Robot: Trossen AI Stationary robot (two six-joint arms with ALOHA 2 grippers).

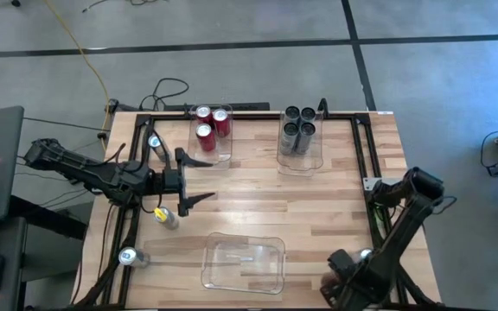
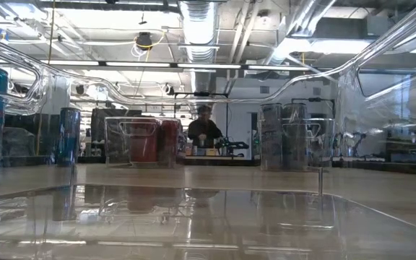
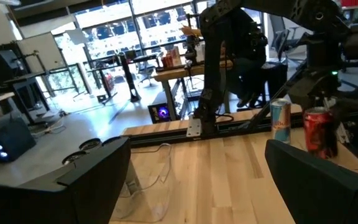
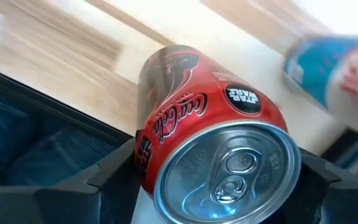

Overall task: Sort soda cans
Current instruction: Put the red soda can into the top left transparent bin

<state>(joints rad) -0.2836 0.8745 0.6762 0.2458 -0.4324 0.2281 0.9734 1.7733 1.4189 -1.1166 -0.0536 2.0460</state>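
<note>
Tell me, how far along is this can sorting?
Done: three red cans sit in one bin and four dark grey cans in another. In hand: the right tool grips the fourth red can by the table's right edge. Left: that can needs binning, and the silver-blue cans stand loose while the third bin holds none. The left tool hangs open mid-table.

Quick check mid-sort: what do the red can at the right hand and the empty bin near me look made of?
Red can: looks like thin metal, with a glossy printed red wall and a bare silvery top with a pull tab. Empty bin: looks like clear, shiny plastic; the wood table shows through its floor and its rim catches glare.
</note>
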